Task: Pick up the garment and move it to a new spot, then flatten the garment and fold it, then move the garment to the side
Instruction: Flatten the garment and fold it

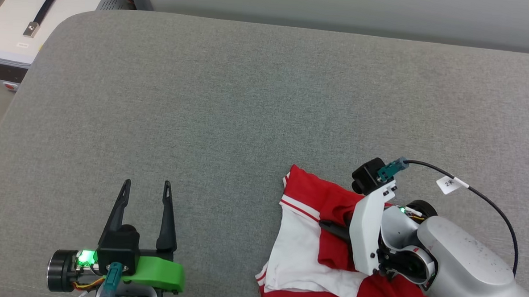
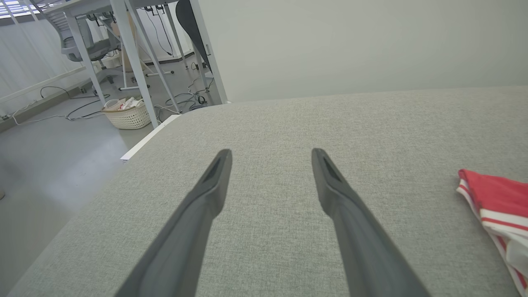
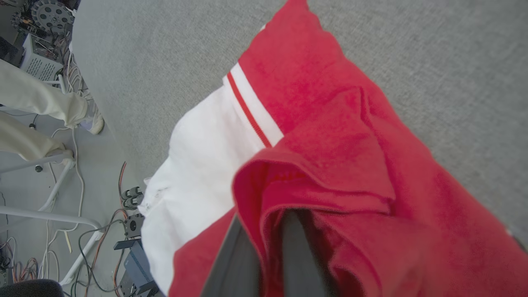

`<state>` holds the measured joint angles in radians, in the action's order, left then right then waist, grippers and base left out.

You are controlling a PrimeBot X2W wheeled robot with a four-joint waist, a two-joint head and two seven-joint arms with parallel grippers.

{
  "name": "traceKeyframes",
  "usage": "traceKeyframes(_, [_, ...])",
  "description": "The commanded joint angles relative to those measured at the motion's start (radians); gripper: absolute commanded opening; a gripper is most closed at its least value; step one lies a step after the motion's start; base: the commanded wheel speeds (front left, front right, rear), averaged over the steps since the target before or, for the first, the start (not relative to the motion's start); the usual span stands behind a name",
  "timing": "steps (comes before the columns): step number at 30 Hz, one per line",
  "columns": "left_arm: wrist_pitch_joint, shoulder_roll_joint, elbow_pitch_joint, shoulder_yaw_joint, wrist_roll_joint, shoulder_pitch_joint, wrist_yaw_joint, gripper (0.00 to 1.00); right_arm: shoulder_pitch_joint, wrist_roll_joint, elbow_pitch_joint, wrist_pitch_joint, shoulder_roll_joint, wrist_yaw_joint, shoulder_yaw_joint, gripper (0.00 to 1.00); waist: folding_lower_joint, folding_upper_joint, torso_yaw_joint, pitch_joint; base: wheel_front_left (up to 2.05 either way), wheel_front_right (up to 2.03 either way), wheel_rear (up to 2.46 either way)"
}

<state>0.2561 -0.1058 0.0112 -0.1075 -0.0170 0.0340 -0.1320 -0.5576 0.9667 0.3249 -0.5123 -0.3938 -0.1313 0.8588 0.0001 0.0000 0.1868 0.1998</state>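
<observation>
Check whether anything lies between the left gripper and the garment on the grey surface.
Nothing visible does: only bare grey surface separates the open left gripper from the garment. The right gripper is shut on a red fold of it.

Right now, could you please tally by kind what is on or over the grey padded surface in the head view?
garment: 1
grippers: 2 (left gripper open over bare surface, right gripper shut on the garment)
Total: 3
</observation>
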Motion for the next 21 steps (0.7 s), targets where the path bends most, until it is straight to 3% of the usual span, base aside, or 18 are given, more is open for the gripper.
traceKeyframes(1, [0.006,0.004,0.003,-0.002,0.008,-0.017,-0.005,1.00,-0.016,-0.009,0.013,0.014,0.011,0.001,0.011,0.00,-0.0001,0.0000,-0.003,0.000,0.00,0.00,0.00])
traceKeyframes(2, [0.006,0.005,0.005,-0.002,0.008,-0.018,-0.005,1.00,-0.021,-0.017,0.018,0.023,0.012,0.001,0.022,0.19,-0.0001,0.0000,-0.004,-0.002,0.00,0.00,0.00])
traceKeyframes(3, [0.006,0.005,0.007,-0.002,0.008,-0.018,-0.005,1.00,-0.025,-0.024,0.016,0.033,0.011,0.001,0.032,0.45,-0.0001,0.0000,-0.005,-0.004,0.00,0.00,0.00])
traceKeyframes(4, [0.006,0.004,0.009,-0.001,0.007,-0.016,-0.006,1.00,-0.026,-0.025,0.007,0.047,0.009,0.001,0.039,1.00,-0.0001,0.0000,-0.009,-0.010,0.00,0.00,0.00])
traceKeyframes(5, [0.006,-0.003,0.016,0.008,0.004,-0.002,-0.005,1.00,-0.024,-0.047,-0.057,0.123,-0.035,0.001,0.053,1.00,-0.0001,0.0000,-0.028,-0.037,0.00,0.00,0.00])
traceKeyframes(8, [0.006,-0.009,0.017,0.018,0.000,0.010,-0.004,1.00,-0.009,-0.070,-0.116,0.183,-0.084,0.001,0.034,1.00,-0.0001,0.0000,-0.047,-0.061,0.00,0.00,0.00])
traceKeyframes(13, [0.006,-0.018,0.014,0.027,0.000,0.030,0.002,1.00,0.038,-0.165,-0.184,0.329,-0.153,0.001,-0.081,1.00,-0.0001,0.0000,-0.087,-0.098,0.00,0.00,0.00])
traceKeyframes(21, [0.006,-0.028,0.015,0.035,0.002,0.053,0.010,1.00,0.172,-0.440,-0.145,0.613,-0.117,0.001,-0.353,1.00,-0.0001,0.0000,-0.144,-0.141,0.00,0.00,0.00])
